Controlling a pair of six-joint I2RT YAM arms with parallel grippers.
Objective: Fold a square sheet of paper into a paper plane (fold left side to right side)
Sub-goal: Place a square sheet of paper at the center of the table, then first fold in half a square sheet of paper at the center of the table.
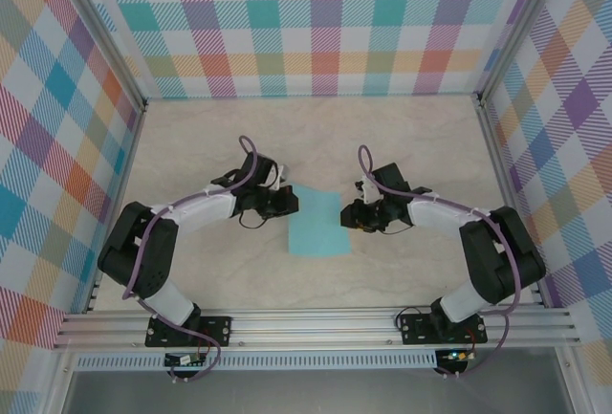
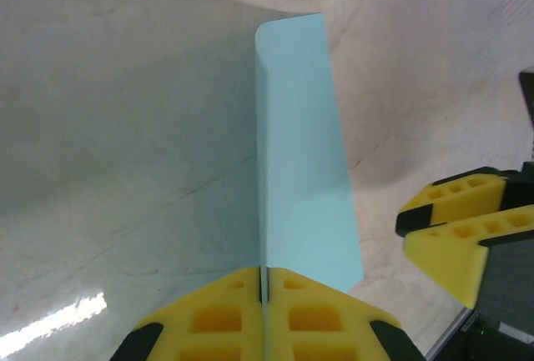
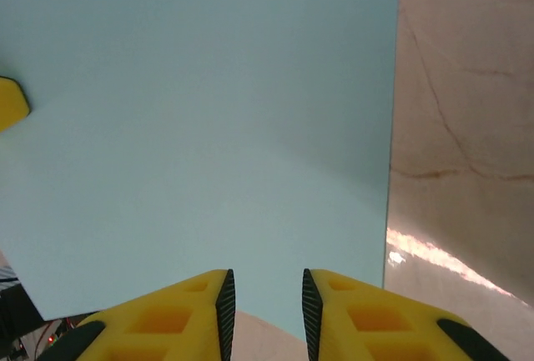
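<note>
We judge the paper plane [image 1: 317, 225] light and floppy, best pinched at its edges: left jaws clamp its left edge, right jaws gape slightly at its right, gripping nothing

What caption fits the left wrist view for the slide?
Left gripper shut on the turquoise paper at its edge, sheet raised above the marbled table.

The turquoise paper [image 1: 318, 228] sits mid-table [image 1: 411, 146], a smooth, plain sheet (no dart shape yet). Its left edge is pinched in my left claw [image 2: 263, 282] and stands upright, far corner slightly curled.
</note>
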